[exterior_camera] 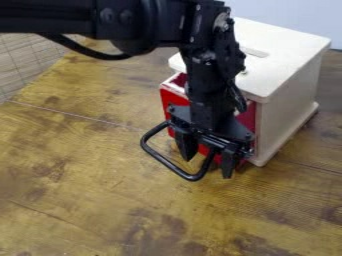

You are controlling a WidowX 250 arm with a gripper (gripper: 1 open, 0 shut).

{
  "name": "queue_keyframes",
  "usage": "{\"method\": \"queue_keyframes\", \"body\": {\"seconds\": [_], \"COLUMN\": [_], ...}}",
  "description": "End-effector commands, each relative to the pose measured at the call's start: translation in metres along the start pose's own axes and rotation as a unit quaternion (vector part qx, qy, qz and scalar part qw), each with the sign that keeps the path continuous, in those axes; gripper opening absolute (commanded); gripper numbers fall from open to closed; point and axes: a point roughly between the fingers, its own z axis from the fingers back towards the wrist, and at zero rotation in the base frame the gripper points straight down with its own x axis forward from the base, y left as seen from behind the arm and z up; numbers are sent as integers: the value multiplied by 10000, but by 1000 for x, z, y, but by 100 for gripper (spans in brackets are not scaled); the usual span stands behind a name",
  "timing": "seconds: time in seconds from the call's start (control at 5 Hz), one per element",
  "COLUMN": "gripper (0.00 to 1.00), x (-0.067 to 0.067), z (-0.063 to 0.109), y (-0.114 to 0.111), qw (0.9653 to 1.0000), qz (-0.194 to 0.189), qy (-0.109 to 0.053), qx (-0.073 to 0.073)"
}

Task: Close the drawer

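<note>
The red drawer (173, 104) sits in the front of the cream-white cabinet (287, 75), its face sticking out slightly from the cabinet. Its black loop handle (163, 159) lies forward over the wooden table. My black gripper (205, 154) points straight down right in front of the drawer face, above the handle's right part. It is open, with one finger (182, 143) on the left, the other finger (231, 161) on the right, and the right bar of the handle showing between them. The arm hides the middle of the drawer front.
The cabinet has a slot (257, 50) on top and stands at the back right of the worn wooden table (80, 190). A woven mat (27, 55) lies at the far left edge. A pale wall runs behind.
</note>
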Motion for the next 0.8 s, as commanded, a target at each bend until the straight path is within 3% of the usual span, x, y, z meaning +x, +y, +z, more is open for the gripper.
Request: {"method": "queue_keyframes", "body": {"seconds": [0.0, 0.4, 0.6], "gripper": [100, 100, 100], "x": [-37, -47, -52], "z": [-35, -49, -40], "y": [-19, -22, -19], "qw": [9973, 9975, 9975], "qz": [-250, 11, 77], "qy": [689, 708, 709], "qx": [78, 42, 23]}}
